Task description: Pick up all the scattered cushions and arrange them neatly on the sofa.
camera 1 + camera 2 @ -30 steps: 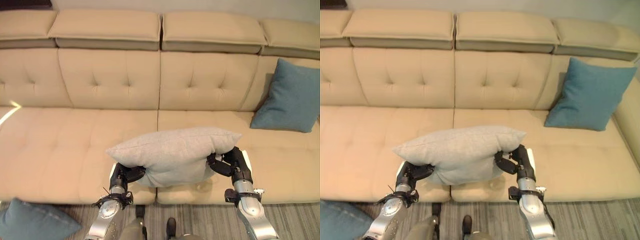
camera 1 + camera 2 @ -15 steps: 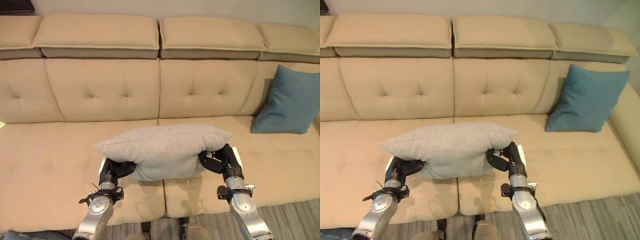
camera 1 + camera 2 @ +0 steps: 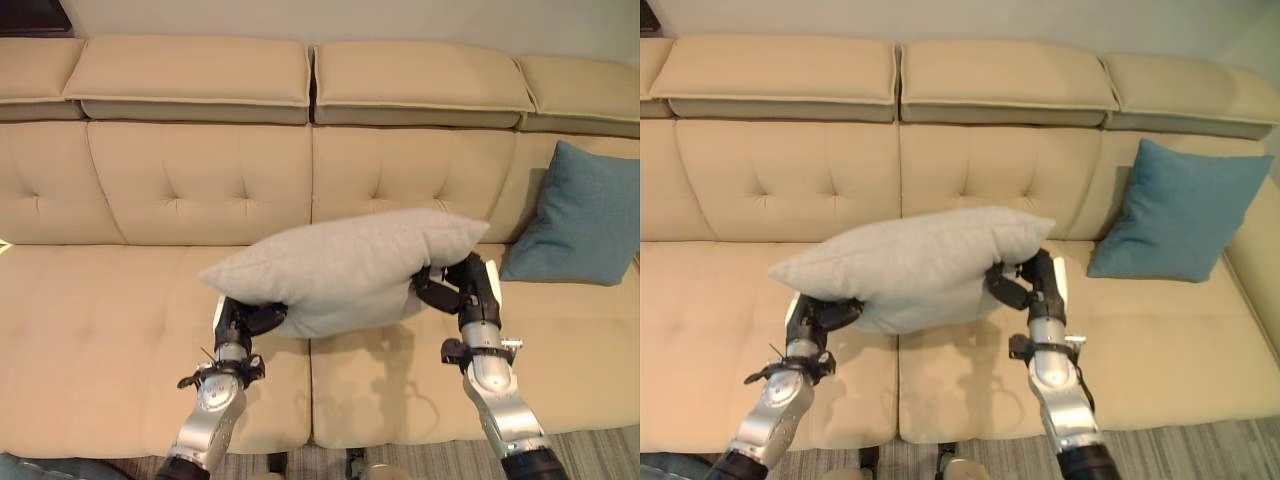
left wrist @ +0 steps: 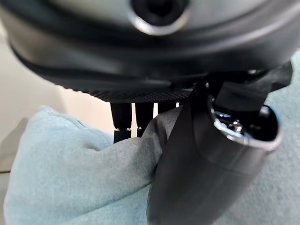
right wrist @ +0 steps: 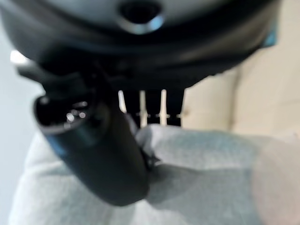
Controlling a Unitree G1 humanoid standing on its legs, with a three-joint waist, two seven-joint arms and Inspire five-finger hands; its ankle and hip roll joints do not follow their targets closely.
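The left hand [image 3: 238,322] and right hand [image 3: 462,288] each pinch an end of the pale grey rectangular fabric cushion [image 3: 345,268], thumbs and fingers curled into the cloth, holding it in the air above the seat of the long beige tufted sofa [image 3: 150,180]. It now hangs higher and nearer the backrest than a second ago, its right end raised. A teal square cushion [image 3: 578,215] leans upright against the sofa's right corner, well apart, with striped grey floor [image 3: 1200,450] below the seat front.
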